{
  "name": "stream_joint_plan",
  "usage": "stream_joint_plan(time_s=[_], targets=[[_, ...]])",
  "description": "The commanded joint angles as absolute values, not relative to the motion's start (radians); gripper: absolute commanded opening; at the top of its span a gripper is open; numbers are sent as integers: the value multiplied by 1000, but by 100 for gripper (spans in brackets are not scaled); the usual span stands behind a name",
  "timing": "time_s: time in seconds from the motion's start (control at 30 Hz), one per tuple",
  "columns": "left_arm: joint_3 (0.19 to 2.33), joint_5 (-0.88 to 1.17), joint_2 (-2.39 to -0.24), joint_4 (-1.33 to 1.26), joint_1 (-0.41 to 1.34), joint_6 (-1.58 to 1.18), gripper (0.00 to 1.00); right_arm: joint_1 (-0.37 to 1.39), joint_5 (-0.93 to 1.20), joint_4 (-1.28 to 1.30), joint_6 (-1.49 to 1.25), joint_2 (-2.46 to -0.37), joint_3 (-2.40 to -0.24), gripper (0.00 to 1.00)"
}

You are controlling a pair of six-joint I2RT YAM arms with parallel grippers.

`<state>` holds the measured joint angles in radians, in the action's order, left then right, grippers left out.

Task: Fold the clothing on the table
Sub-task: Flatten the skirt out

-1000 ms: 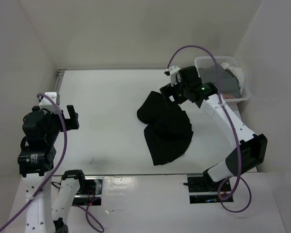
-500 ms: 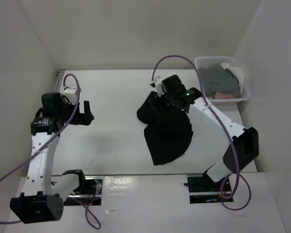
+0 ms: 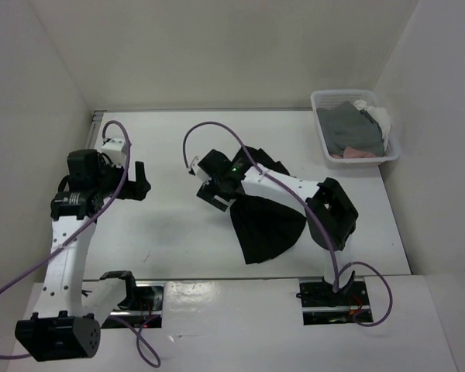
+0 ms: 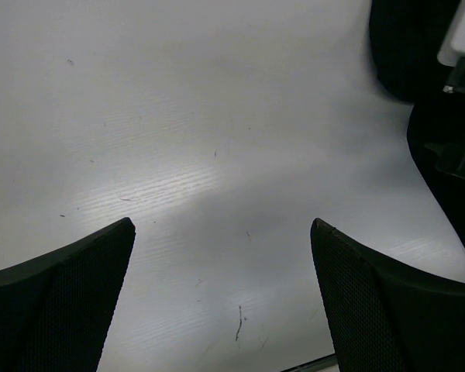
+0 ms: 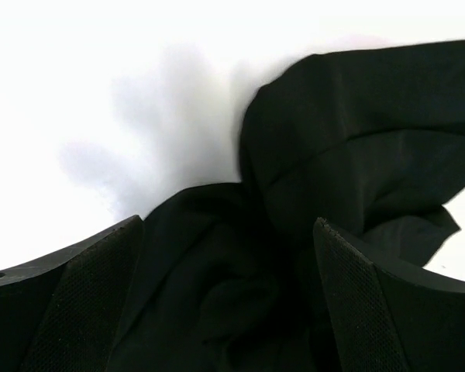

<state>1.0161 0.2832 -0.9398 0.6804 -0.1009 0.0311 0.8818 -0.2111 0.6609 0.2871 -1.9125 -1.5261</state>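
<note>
Over the white table [image 3: 163, 147], the right gripper [image 3: 215, 194] has swung across onto the skirt [image 3: 267, 225], jaws spread (nothing pinched yet); the left gripper [image 3: 137, 180] hangs open: a first grasp looks imminent.

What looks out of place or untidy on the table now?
The black skirt lies bunched, not flat: its far part is rumpled under the open right gripper; only the near hem spreads out. Nothing looks spilled or damaged.
</note>
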Motion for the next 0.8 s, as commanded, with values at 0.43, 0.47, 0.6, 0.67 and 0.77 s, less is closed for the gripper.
stream_joint_plan(time_s=[0.43, 0.47, 0.6, 0.67, 0.77], targets=[[1003, 69, -733, 670, -98, 11, 100, 793, -419, 506, 350, -1827, -1487, 96], [1003, 69, -717, 670, -98, 2, 100, 781, -419, 497, 350, -1839, -1486, 92], [1003, 60, -690, 670, -98, 2, 100, 759, -408, 497, 368, -1919, -1477, 84], [1003, 60, -690, 670, -98, 2, 100, 759, -396, 509, 368, -1940, -1477, 84], [1003, 51, -690, 680, -98, 2, 100, 759, -379, 522, 377, -1963, -1477, 79]])
